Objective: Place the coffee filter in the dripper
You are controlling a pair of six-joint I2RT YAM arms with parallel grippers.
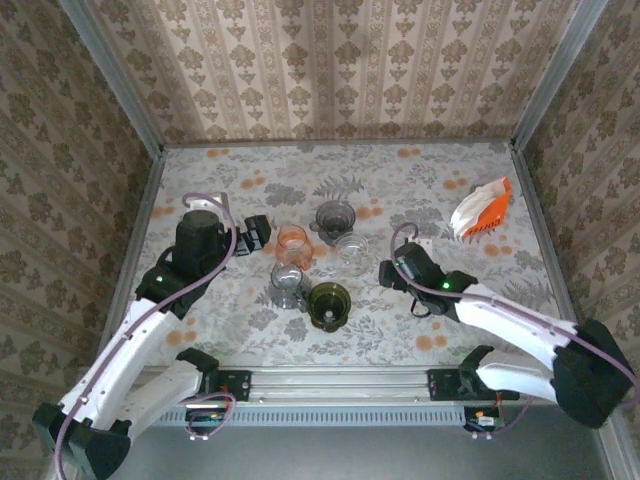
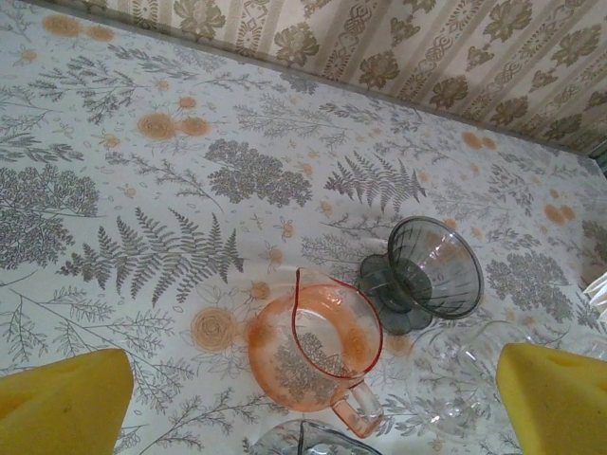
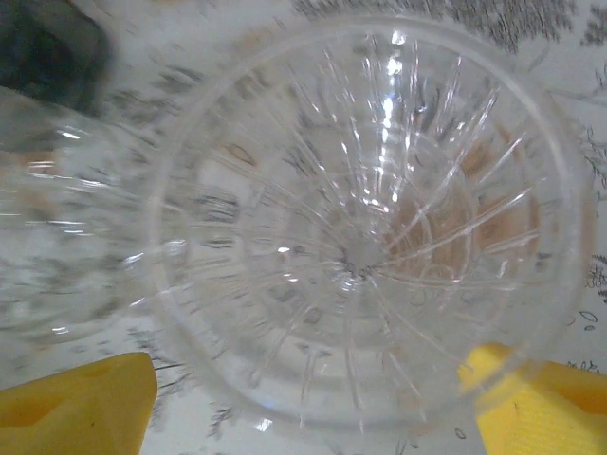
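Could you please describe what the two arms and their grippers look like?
Both arms have white links with black joints: left arm, right arm. A pinkish cable loops along each, and a small green light glows on each. The fingers are yellow.

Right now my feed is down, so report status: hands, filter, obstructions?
Left hand open, empty. Right hand open over clear ribbed dripper. Orange-and-white coffee filter pack untouched, far right. Smoky grey dripper crowds close.

Walls around me (image 1: 330,60): beige damask-striped wallpaper, three sides.
My table (image 1: 420,175): white cloth, grey ferns, orange flowers.
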